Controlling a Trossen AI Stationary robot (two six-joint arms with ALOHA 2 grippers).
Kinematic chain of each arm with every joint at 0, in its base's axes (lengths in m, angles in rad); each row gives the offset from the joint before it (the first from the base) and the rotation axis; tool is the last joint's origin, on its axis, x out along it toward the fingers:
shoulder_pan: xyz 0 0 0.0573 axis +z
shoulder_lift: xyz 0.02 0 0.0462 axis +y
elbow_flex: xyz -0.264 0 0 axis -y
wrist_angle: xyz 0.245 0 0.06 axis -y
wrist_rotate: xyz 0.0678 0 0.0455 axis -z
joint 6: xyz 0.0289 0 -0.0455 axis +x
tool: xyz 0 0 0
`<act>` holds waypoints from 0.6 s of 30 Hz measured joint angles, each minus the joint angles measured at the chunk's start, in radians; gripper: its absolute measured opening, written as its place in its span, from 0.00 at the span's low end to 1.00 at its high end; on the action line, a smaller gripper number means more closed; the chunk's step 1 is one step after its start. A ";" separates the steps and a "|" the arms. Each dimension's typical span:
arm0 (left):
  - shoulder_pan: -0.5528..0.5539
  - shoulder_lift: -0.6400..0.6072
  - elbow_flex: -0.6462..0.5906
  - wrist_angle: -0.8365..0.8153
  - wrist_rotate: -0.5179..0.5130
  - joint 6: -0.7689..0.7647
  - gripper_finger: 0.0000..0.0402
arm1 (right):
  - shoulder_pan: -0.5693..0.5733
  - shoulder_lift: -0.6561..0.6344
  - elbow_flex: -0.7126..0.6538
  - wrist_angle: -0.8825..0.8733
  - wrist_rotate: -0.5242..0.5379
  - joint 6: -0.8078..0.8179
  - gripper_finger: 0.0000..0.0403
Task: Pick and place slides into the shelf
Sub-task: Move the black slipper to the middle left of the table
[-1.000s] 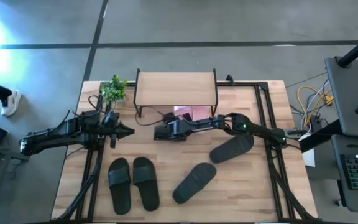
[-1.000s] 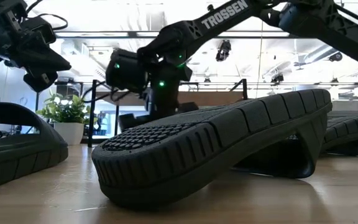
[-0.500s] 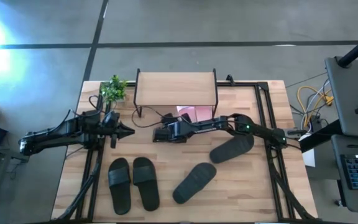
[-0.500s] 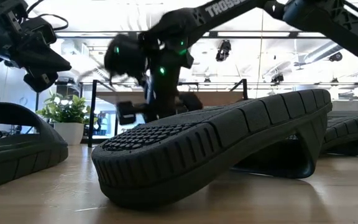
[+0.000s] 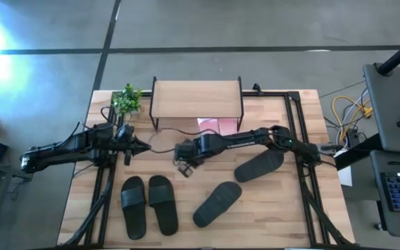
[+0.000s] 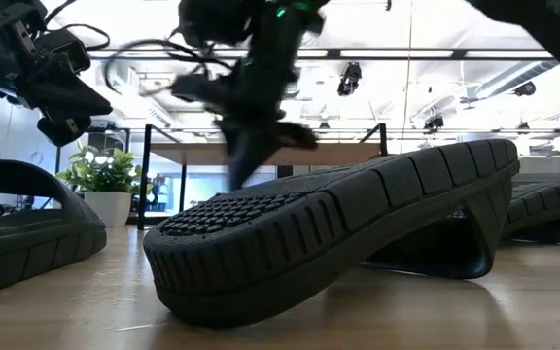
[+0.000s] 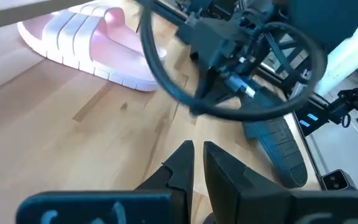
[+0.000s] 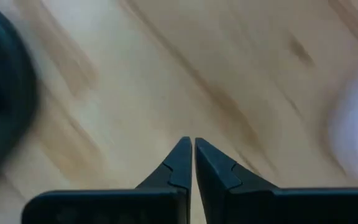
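Note:
The shelf [image 5: 196, 99] stands at the table's far edge. Pink slides [image 5: 214, 126] lie on the table under its front edge; one shows in the left wrist view [image 7: 98, 43]. Two black slides [image 5: 148, 205] lie side by side at the near left. One black slide [image 5: 217, 203] lies sole-up near the middle and fills the low view [image 6: 338, 233]. Another black slide [image 5: 259, 165] lies to its right. My right gripper [image 5: 183, 168] is shut and empty over bare wood [image 8: 188, 144], in front of the shelf. My left gripper [image 5: 143, 146] is shut and empty left of it [image 7: 197, 147].
A small potted plant [image 5: 126, 101] stands at the shelf's left. Black cables [image 5: 162, 135] run across the wood in front of the shelf. Black frame rails [image 5: 298, 139] run along the table's right side. Bare wood lies between the shelf and the black slides.
My right gripper has drawn back from the shelf's front toward the table's near edge and turned from pointing toward the shelf to pointing mostly down; it shows blurred in the low view. The pink slides stay under the shelf.

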 joint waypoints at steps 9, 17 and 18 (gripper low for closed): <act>0.000 0.000 0.000 0.001 0.000 0.000 0.05 | 0.217 -0.080 -0.002 -0.158 -0.001 0.223 0.03; 0.000 -0.001 0.000 0.001 0.001 0.004 0.05 | 0.434 -0.083 -0.013 -0.167 0.033 0.619 0.04; 0.000 0.000 0.000 0.000 0.001 0.004 0.05 | 0.460 -0.079 -0.014 -0.169 0.034 0.671 0.06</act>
